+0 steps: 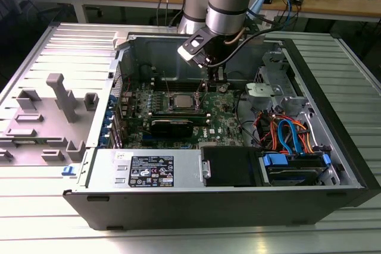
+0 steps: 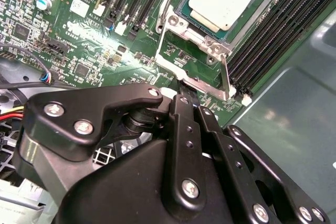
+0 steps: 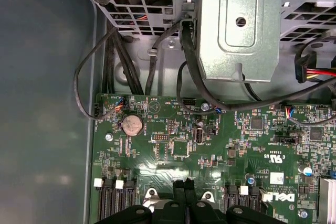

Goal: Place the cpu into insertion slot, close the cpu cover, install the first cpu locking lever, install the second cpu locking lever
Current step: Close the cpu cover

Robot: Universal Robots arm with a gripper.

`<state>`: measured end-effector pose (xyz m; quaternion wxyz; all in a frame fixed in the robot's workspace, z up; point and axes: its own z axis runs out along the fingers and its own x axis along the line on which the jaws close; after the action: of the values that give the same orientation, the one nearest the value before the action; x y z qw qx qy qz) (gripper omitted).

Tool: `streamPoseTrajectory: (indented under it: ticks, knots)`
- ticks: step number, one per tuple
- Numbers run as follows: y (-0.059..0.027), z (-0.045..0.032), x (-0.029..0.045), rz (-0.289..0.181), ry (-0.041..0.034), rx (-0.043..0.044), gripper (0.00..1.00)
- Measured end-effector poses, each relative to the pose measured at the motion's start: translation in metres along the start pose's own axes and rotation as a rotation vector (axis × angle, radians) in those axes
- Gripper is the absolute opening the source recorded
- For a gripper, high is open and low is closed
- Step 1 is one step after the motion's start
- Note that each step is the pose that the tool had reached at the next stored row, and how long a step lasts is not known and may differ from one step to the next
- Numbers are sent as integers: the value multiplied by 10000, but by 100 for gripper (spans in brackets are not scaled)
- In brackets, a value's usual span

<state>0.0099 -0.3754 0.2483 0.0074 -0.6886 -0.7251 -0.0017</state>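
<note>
Above the motherboard (image 3: 210,145), jaws pressed together sit beside the raised cpu cover (image 2: 185,77), seemingly as a blunt pusher toward the seated cpu (image 2: 223,1).

Case: open computer case (image 1: 208,209) lies on the table (image 1: 178,239); in the exterior view it serves as the dial.
Motherboard: motherboard (image 1: 223,120) sits in the case, from centre toward 9 o'clock.
Cpu: cpu (image 1: 180,100) (image 2: 223,1) sits in the insertion slot (image 2: 173,23), on the board at 10 o'clock.
Cover: cpu cover (image 2: 184,74) stands tilted up, between the cpu and the gripper.
Gripper: gripper (image 1: 205,90) (image 2: 190,106) (image 3: 185,187) hangs over the board, just beside the cpu at its 3 o'clock.
Power supply: power supply (image 1: 149,171) is along the near wall at 7 o'clock.
Drive bay: drive bay (image 1: 292,162) is at 4 o'clock.
Fixture tray: fixture tray (image 1: 53,117) lies outside the case at 9 o'clock.
</note>
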Motion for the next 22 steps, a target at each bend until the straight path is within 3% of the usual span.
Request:
streamPoseTrajectory:
  ticks: [22]
  knots:
    - [-44,1,2,1,1,0,11]
